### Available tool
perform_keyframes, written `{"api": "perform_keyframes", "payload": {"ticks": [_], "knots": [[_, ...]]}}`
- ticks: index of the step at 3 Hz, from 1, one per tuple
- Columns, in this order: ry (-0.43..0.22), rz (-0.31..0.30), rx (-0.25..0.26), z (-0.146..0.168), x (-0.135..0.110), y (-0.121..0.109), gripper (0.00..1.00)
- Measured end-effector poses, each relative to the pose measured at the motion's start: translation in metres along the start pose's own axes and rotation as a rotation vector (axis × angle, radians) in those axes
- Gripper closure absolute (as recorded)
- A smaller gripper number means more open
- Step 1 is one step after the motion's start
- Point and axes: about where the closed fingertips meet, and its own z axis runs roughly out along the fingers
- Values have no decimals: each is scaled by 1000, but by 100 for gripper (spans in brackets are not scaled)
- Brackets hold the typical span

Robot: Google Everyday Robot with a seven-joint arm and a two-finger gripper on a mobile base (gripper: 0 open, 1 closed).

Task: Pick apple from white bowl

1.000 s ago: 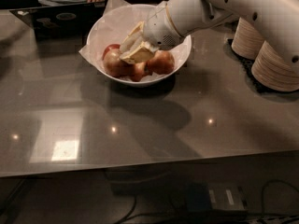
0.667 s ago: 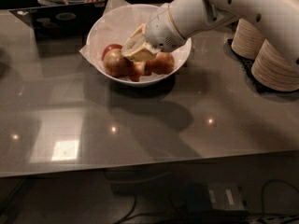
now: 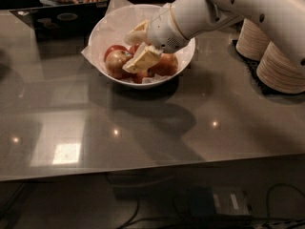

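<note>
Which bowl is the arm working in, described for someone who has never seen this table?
On the grey table, look toward the far edge, left of the stacked beige paper plates. The white bowl sits there, wide and shallow, lined with crinkled paper, with the gripper down among its apples. Nothing else on the table holds fruit.

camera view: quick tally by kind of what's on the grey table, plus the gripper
round white bowl lined with crinkled white paper: 1
reddish apples in the bowl: 5 showing, more may be hidden
stacks of beige paper plates: 2
black laptop: 1
beige gripper, down in the bowl among the apples: 1
total: 10
</note>
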Motion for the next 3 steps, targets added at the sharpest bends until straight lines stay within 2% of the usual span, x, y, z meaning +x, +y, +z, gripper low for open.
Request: {"api": "perform_keyframes", "payload": {"ticks": [1,2,3], "knots": [[-16,-10,6,-2,-5,0,1],[-26,-22,10,-4,-8,-1,4],[-36,-34,0,0,-11,-3,18]]}}
